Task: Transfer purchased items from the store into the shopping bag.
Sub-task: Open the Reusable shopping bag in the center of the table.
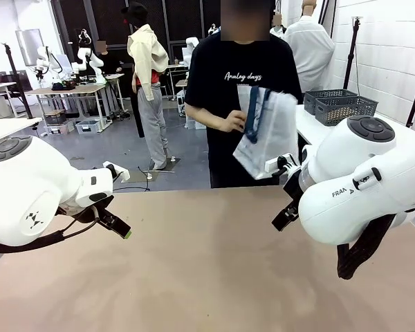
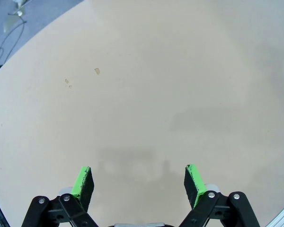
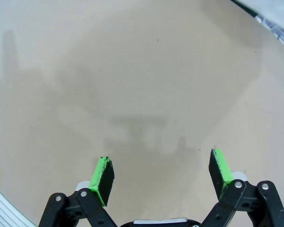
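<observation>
At the far side of the table a person holds the shopping bag (image 1: 268, 135) up in the air, a frosted plastic tote with navy handles, gripped by one hand (image 1: 232, 123). My left gripper (image 1: 117, 227) (image 2: 138, 177) hangs open over bare tabletop at the left, with nothing between its green pads (image 2: 83, 179). On the right, my right gripper (image 1: 285, 217) (image 3: 161, 172) is likewise open and empty above the table. The purchased items are out of view.
The tan table (image 1: 207, 277) lies bare between the arms. Two grey lattice baskets (image 1: 340, 104) stand on a white side table at the back right; I cannot tell whether either is the store. Other people and tables are farther back.
</observation>
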Robot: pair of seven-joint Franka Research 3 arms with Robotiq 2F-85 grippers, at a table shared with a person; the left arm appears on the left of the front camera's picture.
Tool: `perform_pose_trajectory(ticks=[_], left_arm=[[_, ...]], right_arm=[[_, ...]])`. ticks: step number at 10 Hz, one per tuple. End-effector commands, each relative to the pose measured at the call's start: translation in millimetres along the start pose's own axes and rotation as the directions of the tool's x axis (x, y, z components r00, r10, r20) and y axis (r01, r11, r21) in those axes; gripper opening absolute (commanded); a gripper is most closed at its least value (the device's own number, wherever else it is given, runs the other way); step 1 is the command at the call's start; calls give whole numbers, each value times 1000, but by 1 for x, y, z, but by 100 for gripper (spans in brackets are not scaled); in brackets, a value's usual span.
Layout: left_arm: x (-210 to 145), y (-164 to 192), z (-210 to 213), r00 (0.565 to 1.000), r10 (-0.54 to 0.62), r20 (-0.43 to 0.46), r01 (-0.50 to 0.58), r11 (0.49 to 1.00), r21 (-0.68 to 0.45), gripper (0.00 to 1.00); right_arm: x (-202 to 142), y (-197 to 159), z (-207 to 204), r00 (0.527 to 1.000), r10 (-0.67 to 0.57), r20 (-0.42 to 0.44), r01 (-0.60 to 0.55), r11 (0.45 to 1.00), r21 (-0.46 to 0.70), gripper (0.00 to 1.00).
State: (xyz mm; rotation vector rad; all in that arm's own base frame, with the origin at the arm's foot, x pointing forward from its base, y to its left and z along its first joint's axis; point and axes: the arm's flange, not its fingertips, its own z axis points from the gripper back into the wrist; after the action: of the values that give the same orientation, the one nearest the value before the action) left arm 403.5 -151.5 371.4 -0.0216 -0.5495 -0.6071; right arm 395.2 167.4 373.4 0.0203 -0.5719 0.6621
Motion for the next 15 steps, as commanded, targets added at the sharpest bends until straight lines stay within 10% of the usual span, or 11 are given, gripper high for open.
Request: perform_pose_trajectory(ticks=[1, 15], left_arm=[[0, 1, 0, 1000, 1, 0, -1, 1000, 0, 100], [0, 1, 0, 1000, 1, 0, -1, 1000, 0, 100]], right_arm=[[0, 0, 0, 1000, 0, 0, 0, 1000, 0, 100], [0, 0, 0, 1000, 0, 0, 0, 1000, 0, 100]])
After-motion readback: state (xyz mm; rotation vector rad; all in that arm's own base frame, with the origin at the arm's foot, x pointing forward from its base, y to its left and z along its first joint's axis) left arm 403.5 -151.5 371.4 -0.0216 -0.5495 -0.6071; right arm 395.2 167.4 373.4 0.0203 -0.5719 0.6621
